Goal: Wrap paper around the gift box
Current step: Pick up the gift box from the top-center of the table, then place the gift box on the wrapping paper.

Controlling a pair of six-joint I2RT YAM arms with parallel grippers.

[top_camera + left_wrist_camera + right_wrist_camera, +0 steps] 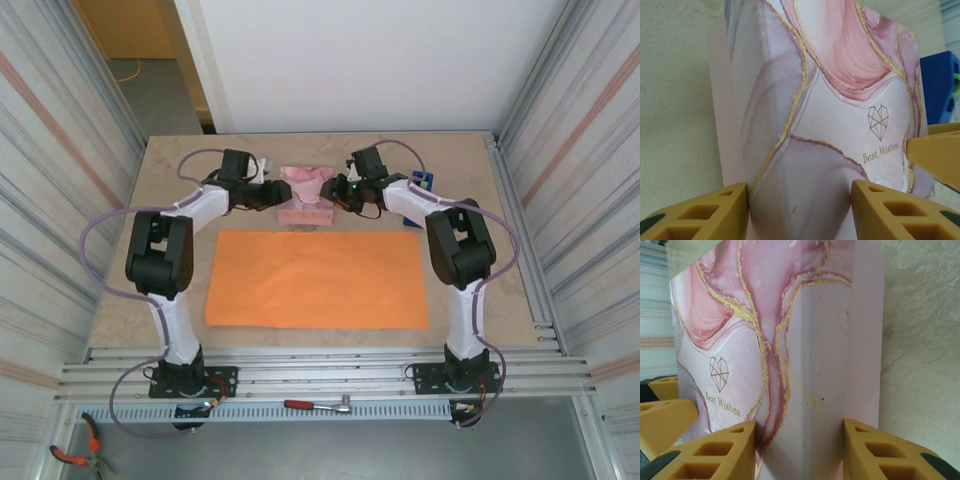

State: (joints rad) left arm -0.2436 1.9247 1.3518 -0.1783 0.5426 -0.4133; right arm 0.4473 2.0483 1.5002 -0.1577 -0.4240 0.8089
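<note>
The gift box (305,186), marbled pink and white with gold veins, sits at the back of the table beyond the orange paper (318,280). My left gripper (279,193) holds its left end and my right gripper (336,192) its right end. In the left wrist view the gift box (830,100) reads "Best Wishes", and my left gripper (800,192) has both yellow fingers pressed against a side face. The right wrist view shows my right gripper (799,427) clamped the same way on the opposite corner of the gift box (790,330). The paper lies flat, untouched.
A blue tape dispenser (421,183) stands right of the box, close behind my right arm, and appears as a blue tape dispenser (940,85) past the box's far edge. A ratchet (318,405) and pliers (80,450) lie below the table's front rail.
</note>
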